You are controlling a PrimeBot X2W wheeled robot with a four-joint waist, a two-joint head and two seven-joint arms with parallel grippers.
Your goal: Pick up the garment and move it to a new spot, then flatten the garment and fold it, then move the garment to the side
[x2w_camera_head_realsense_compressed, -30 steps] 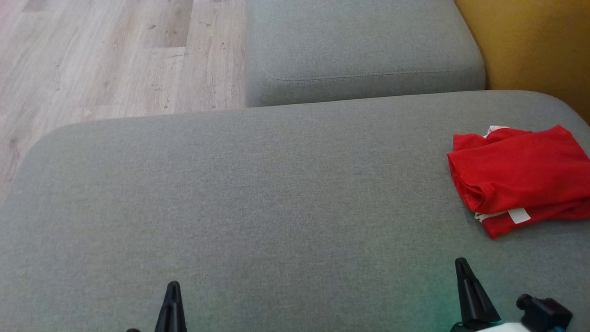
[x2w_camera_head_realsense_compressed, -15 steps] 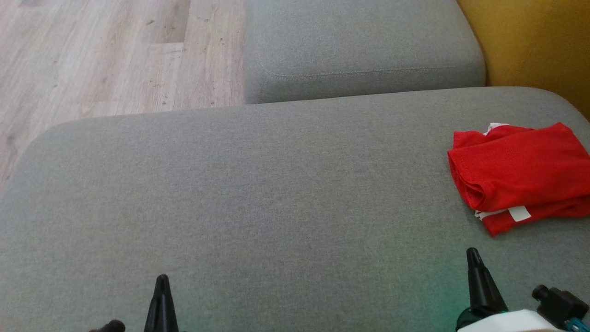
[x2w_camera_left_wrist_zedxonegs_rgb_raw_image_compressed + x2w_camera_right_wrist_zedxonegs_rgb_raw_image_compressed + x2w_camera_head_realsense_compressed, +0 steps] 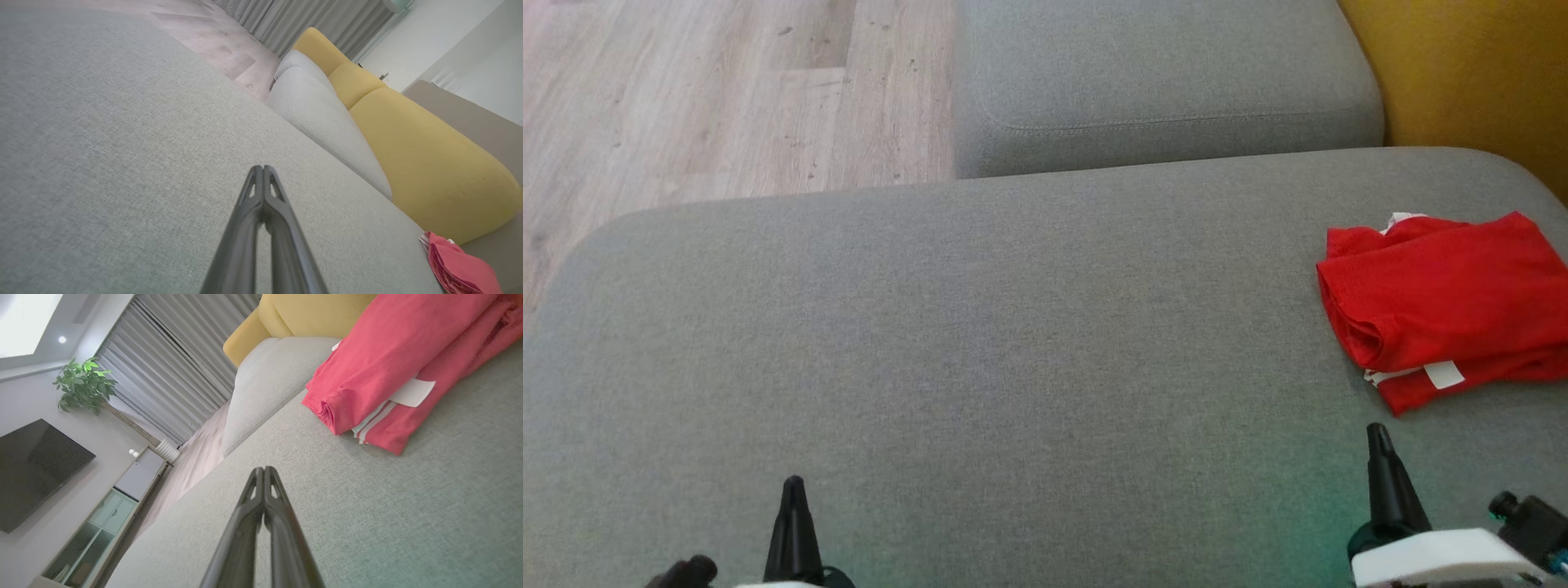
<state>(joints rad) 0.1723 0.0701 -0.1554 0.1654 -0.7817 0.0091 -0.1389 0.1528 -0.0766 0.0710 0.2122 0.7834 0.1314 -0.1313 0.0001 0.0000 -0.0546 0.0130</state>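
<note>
Red garment (image 3: 1441,298) sits folded at the far right of the grey seat cushion (image 3: 1013,343), white label showing, just short of the yellow backrest (image 3: 1470,73). Still waiting to be picked up, by the look of it, so the job reads as only just starting. Left gripper (image 3: 792,486) low at the near edge, fingers pressed together, nothing in them. Right gripper (image 3: 1378,433) likewise pinched closed and empty, near the garment's front corner but apart from it.
</note>
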